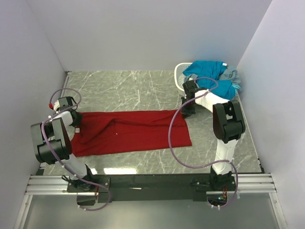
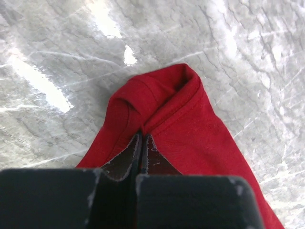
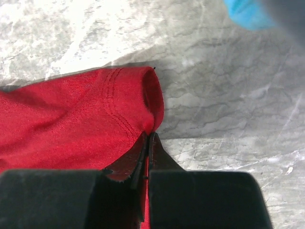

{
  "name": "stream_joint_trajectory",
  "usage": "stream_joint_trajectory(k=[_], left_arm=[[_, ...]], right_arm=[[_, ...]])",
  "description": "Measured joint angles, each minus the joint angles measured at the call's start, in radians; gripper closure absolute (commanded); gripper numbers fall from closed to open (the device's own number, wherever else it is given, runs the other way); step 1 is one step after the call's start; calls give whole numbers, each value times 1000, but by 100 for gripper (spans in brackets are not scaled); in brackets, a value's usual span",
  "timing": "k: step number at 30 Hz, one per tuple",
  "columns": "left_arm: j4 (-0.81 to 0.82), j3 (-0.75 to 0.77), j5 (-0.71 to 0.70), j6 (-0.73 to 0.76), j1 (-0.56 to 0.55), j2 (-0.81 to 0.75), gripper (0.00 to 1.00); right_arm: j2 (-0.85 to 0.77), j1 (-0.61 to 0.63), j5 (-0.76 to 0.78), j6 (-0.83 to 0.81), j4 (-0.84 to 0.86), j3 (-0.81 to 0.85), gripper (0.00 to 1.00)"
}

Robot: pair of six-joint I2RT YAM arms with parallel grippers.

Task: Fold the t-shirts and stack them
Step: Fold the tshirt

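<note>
On the left side of the marble table [image 1: 133,88], the left gripper [image 2: 142,141] is mostly hidden from above by its own wrist. The wrist view shows its jaws pressed together on a bunched corner of the dark red t-shirt [image 1: 133,133], with the cloth rising in a small fold just past the tips. That arm is bent sharply, its elbow near the table's front edge and its forearm reaching away from the base. The shirt lies lengthwise between the two arms, flat on the table and rumpled at its left end. At the shirt's far right corner the right gripper [image 3: 148,139] is clamped on a stitched hem, that arm folded with its elbow raised. Behind it a white basket [image 1: 179,75] holds a teal t-shirt [image 1: 207,70] and a grey t-shirt [image 1: 232,76], which bury most of its rim.
</note>
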Motion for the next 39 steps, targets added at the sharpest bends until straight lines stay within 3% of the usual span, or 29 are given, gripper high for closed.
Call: stream_joint_trajectory(k=[17, 24, 25, 26, 27, 28, 30, 39], left_arm=[[-20, 5, 46, 16, 21, -13, 100], [-26, 140, 101, 21, 16, 75, 99], [-26, 160, 106, 22, 14, 89, 93], [-28, 179, 109, 25, 13, 102, 74], [-37, 204, 114, 34, 10, 116, 64], [-42, 223, 111, 40, 8, 126, 51], [-54, 255, 98, 40, 7, 131, 41], [-103, 206, 37, 64, -40, -11, 37]], right_arm=[[-1, -29, -6, 28, -32, 8, 100], [11, -31, -3, 28, -74, 56, 100], [14, -31, -5, 27, -77, 66, 99], [15, -31, -6, 27, -80, 74, 95], [15, -31, -7, 27, -82, 82, 89], [15, -32, -7, 27, -84, 88, 76], [15, -33, -6, 24, -86, 94, 64], [-47, -32, -13, 0, -90, 64, 58]])
